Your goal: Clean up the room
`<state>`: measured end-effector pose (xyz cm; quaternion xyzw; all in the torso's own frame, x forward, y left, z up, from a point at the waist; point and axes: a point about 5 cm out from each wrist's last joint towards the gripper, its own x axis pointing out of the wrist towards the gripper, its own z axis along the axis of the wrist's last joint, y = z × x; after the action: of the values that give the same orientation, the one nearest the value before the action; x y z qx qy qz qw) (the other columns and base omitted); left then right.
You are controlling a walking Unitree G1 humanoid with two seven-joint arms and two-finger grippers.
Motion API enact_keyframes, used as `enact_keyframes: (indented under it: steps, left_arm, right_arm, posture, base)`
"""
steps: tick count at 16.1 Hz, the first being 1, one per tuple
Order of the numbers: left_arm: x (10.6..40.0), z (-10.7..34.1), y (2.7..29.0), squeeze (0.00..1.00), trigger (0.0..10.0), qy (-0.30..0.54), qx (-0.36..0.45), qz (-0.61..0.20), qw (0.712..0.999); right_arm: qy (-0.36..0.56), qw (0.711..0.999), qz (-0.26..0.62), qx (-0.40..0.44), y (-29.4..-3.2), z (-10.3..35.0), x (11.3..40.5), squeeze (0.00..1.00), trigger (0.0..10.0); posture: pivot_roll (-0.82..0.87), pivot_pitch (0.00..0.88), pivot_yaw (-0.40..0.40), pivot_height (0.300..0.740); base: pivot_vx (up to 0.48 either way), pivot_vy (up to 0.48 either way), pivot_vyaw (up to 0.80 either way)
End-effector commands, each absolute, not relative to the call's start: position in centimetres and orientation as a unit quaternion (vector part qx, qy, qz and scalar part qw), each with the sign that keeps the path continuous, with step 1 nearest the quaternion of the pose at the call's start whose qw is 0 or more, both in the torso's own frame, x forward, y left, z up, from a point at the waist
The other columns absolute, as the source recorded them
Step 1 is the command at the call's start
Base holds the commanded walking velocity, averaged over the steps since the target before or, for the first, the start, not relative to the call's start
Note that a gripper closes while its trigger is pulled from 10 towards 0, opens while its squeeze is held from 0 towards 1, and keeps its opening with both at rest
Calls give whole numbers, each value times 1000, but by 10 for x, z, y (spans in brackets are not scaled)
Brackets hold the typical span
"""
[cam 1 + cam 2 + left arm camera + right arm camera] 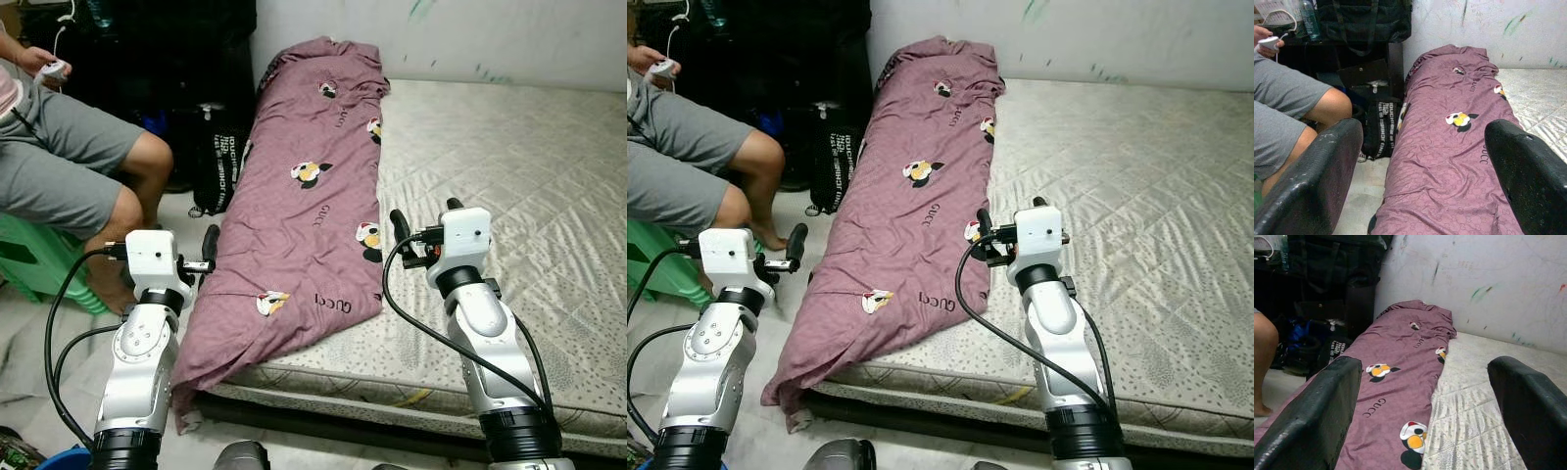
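Observation:
A long purple blanket (pixel 309 196) with cartoon prints lies bunched along the left edge of a grey quilted mattress (pixel 529 166); its lower corner hangs over the side toward the floor. My left gripper (pixel 203 247) is open, held just left of the blanket's lower part and above the floor. In the left wrist view its fingers (pixel 1312 171) frame the blanket (pixel 1449 147). My right gripper (pixel 425 215) is open above the mattress, close to the blanket's right edge. In the right wrist view the blanket (pixel 1396 382) stretches ahead between the fingers (pixel 1533 401).
A person (pixel 69 166) sits at the left on a green stool (pixel 29 269), holding a small white device, knees close to my left arm. A black printed bag (pixel 217 162) and dark luggage stand by the wall. The white wall (pixel 441 34) bounds the mattress.

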<state>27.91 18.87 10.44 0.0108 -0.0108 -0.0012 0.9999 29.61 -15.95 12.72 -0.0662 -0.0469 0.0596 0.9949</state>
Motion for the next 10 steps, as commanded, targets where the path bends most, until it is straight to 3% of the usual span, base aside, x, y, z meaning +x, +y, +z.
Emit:
enact_keyframes:
  steps: [1,6,10]
  left_arm:
    - [278,103,193,0,10000,-5,17,2,1000]
    - [278,103,192,0,10000,-5,18,0,1000]
    - [279,103,191,0,10000,-5,18,1,1000]
  right_arm:
    - [-50,995,62,-61,-159,128,297,0,10000]
    - [-50,995,62,-61,-159,128,297,0,10000]
    - [-50,995,64,-62,-159,128,298,0,10000]
  posture:
    - [-48,0,11,740]
    - [-48,0,9,731]
    - [-47,0,9,692]
  base:
    - [0,0,0]
    - [0,0,0]
    - [0,0,0]
